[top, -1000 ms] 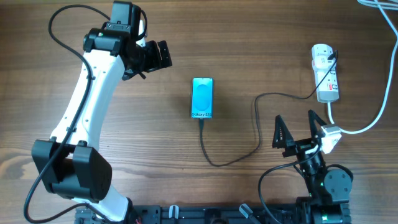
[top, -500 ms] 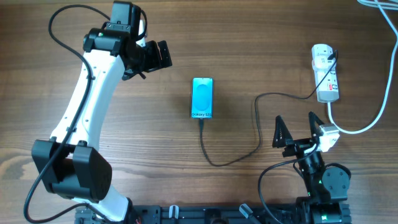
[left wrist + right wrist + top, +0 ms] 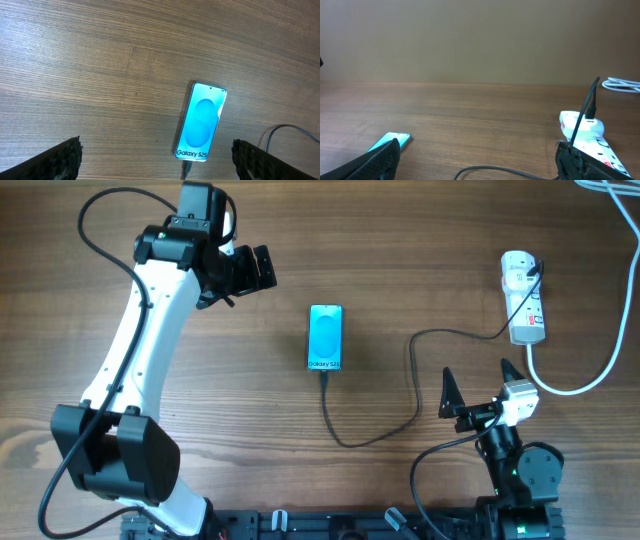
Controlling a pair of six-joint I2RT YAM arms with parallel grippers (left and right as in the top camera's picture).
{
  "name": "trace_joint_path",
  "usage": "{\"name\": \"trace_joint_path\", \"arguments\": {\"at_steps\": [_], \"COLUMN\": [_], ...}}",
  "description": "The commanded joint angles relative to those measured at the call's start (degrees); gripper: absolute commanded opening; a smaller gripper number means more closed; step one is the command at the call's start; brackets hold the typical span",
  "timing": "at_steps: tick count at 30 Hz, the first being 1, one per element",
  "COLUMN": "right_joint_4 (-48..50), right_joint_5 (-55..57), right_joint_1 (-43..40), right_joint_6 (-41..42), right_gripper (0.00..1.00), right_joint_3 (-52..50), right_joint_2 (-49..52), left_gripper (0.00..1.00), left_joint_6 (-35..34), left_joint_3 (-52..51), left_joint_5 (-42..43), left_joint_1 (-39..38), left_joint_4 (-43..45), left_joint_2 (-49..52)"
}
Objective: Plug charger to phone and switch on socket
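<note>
1. Phone [image 3: 325, 337]: flat on the worktop [image 3: 400, 240] near its middle, cyan screen up. Long axis from far edge to near edge, "Galaxy S25" end toward the near edge.
2. Charger [image 3: 345, 438]: thin black cable, connector tip meeting the phone's near end. From there toward the near edge, then a wide loop to the right, up toward the far edge, and across to the socket.
3. Socket [image 3: 524, 298]: white strip toward the far right corner, well apart from the phone. Long axis roughly far to near, a little tilted. Dark plug of the charger standing at its far end; small red marks on its top face in the right wrist view.
4. White cord [image 3: 590, 380]: out of the socket's near end, curving toward the right edge and on to the far right corner.
5. Left fingers [image 3: 262, 270]: spread wide apart, holding nothing, toward the far left of the worktop, well left of the phone. Phone between the two tips in the left wrist view.
6. Right fingers [image 3: 449, 390]: spread wide apart, holding nothing, about midway between the far and near edges on the right, tips toward the far edge, between the charger's loop and the white cord.
</note>
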Motion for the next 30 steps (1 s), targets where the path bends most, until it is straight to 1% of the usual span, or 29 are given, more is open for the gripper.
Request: {"name": "trace_joint_path", "arguments": {"at_steps": [1,30], "right_joint_4": [0.0,-0.17], "right_joint_5": [1.05,2.56], "right_joint_1": [0.24,0.74], "right_joint_6": [-2.73,-2.75], "right_gripper": [1.0,0.99], "right_joint_3": [-0.15,-0.13], "right_joint_2": [-0.83,-0.81], "left_gripper": [1.0,1.0], "left_joint_6": [-0.52,-0.55], "left_joint_3": [-0.17,-0.17], "left_joint_5": [-0.55,-0.55], "left_joint_1": [-0.15,-0.15], "left_joint_4": [-0.04,-0.04], "left_joint_2": [0.33,0.33]}}
